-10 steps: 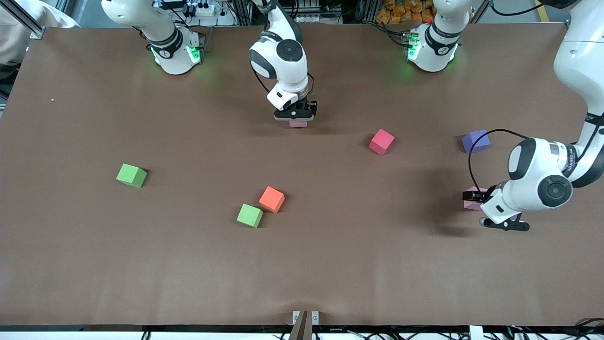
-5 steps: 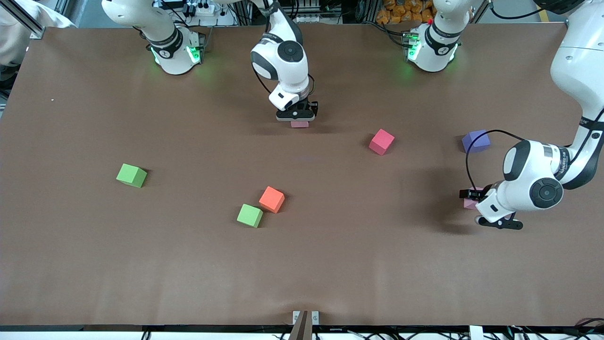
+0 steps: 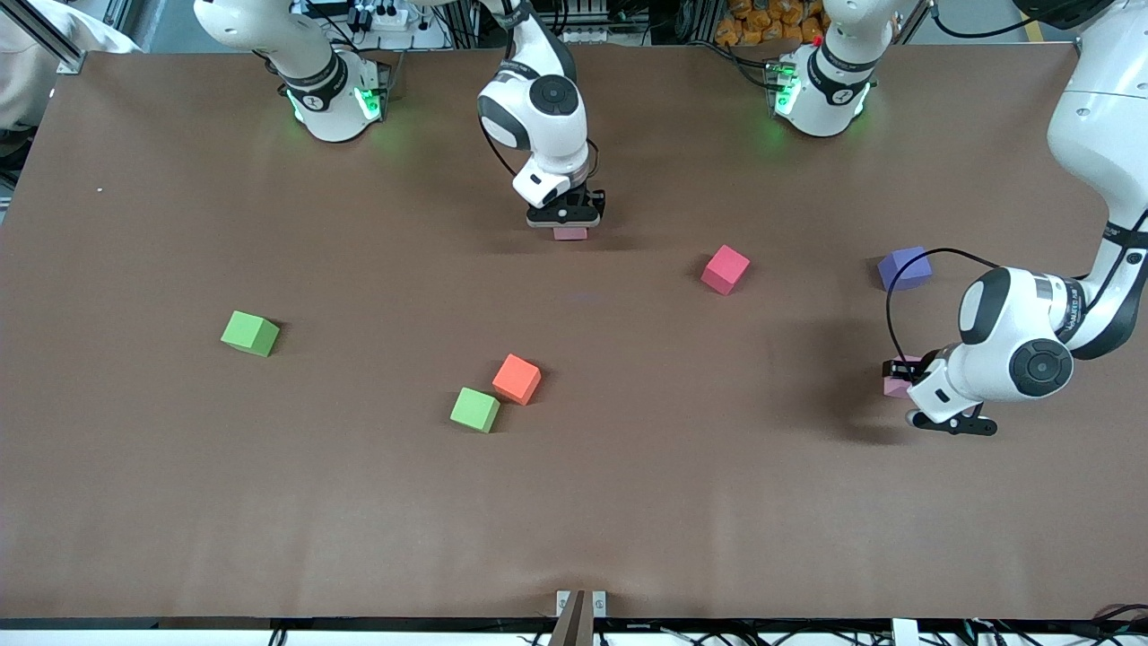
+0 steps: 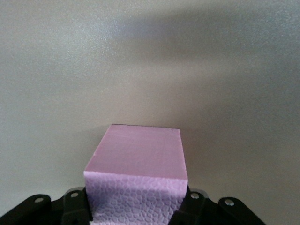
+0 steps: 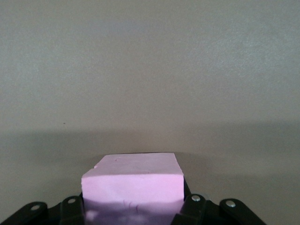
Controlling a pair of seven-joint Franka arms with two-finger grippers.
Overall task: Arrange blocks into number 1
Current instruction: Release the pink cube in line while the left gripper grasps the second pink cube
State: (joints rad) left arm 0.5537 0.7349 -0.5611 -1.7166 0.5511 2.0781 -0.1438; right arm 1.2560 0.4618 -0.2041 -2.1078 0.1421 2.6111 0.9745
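Where the left gripper [image 3: 900,375] sat low at the left arm's end of the table, its black fingers [image 4: 77,206] pressed both flanks of a light pink cube [image 4: 137,176], closed on it with the block filling the gap. That cube's near face showed a pebbled foam cell pattern; its top was smooth and matte, edges square. From the front camera only a pink corner [image 3: 893,387] showed past the wrist.

Right gripper [image 3: 567,218] was near the robots' bases, about mid-table, fingers [image 5: 71,208] likewise clamped on a second light pink cube [image 5: 133,180]; top face smooth with faint scuffs, front face plain. Whether either cube rested on the surface or hung just clear of it could not be told.

Loose blocks, all matte foam cubes of equal size:
- crimson cube [image 3: 725,269], between the two grippers;
- purple cube [image 3: 904,267], near the left gripper, farther from the front camera than it;
- orange cube [image 3: 517,379] with a green cube [image 3: 474,409] just beside it, corners nearly touching;
- another green cube [image 3: 249,333], well apart toward the right arm's end.

Brown matte table covering [image 3: 269,502], faintly creased.
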